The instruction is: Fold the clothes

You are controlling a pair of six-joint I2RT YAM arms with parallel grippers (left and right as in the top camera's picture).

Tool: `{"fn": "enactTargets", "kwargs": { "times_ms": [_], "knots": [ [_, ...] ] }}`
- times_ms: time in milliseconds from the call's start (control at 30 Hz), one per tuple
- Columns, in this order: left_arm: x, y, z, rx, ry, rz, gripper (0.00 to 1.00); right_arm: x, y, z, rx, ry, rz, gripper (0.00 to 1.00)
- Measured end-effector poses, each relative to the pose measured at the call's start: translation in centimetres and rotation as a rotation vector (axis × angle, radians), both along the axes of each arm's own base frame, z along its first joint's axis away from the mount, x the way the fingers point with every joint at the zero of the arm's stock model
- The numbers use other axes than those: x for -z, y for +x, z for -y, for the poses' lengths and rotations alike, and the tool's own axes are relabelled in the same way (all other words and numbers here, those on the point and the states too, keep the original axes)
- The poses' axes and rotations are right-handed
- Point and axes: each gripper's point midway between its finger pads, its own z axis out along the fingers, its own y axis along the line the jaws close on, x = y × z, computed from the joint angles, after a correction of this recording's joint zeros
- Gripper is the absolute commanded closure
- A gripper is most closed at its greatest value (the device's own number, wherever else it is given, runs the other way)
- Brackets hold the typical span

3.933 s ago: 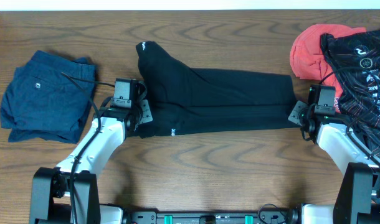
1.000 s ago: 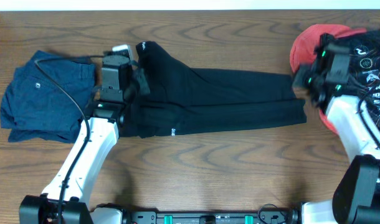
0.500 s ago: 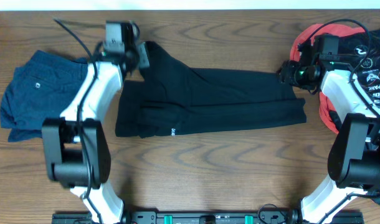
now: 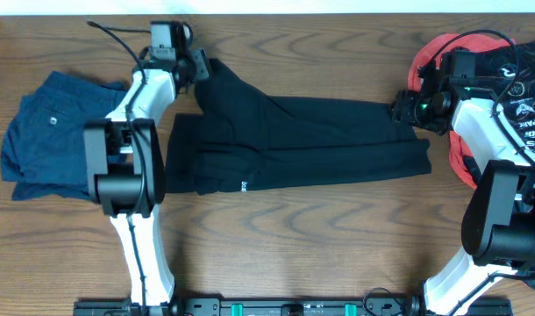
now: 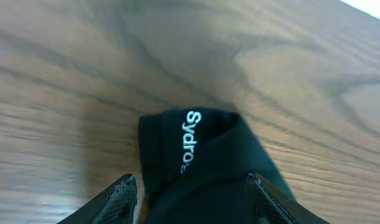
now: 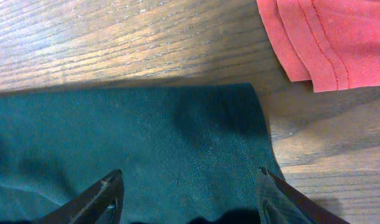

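Black trousers lie flat across the table's middle, folded lengthwise, waist at the left. My left gripper is open over the upper-left waist corner, which bears white lettering; its fingers straddle the cloth. My right gripper is open over the upper-right leg-end corner, fingers either side of the fabric. Neither holds anything.
Folded blue shorts lie at the far left. A pile with a red garment, also in the right wrist view, and a black patterned garment sits at the far right, next to my right arm.
Both arms moved from the trousers' near edge to the far edge. The left gripper now sits at the upper-left waist corner, the right at the upper-right leg end.
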Motion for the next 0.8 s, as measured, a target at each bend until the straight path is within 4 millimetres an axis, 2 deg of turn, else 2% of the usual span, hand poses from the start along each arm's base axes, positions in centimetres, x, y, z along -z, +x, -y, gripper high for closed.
{"fn": "enactTargets", "kwargs": {
  "times_ms": [133,200,300,333,367,567,800],
  "knots": [
    [1.9,-0.2,0.2,-0.02,-0.029,-0.034,0.42,0.1,-0.1,0.1,0.002,-0.004,-0.004,0.34],
    [2.0,0.0,0.3,-0.031,-0.043,-0.031,0.45,0.1,-0.1,0.1,0.002,-0.005,-0.005,0.34],
    [2.1,0.2,0.6,-0.036,-0.075,-0.028,0.73,0.1,-0.2,0.1,0.002,-0.005,-0.007,0.35],
    [2.2,0.2,0.8,-0.031,-0.084,-0.03,0.87,0.1,-0.2,0.1,0.002,-0.005,-0.007,0.35],
    [2.3,0.3,1.1,-0.024,-0.097,-0.027,0.94,0.1,-0.2,0.1,0.002,-0.005,-0.007,0.35],
    [1.5,1.3,3.2,0.054,-0.207,0.031,0.94,0.0,0.0,0.2,0.004,-0.009,-0.001,0.36],
    [-2.1,2.5,4.9,0.121,-0.296,0.096,0.94,0.1,0.4,1.5,0.034,-0.079,0.011,0.37]
  ]
}}
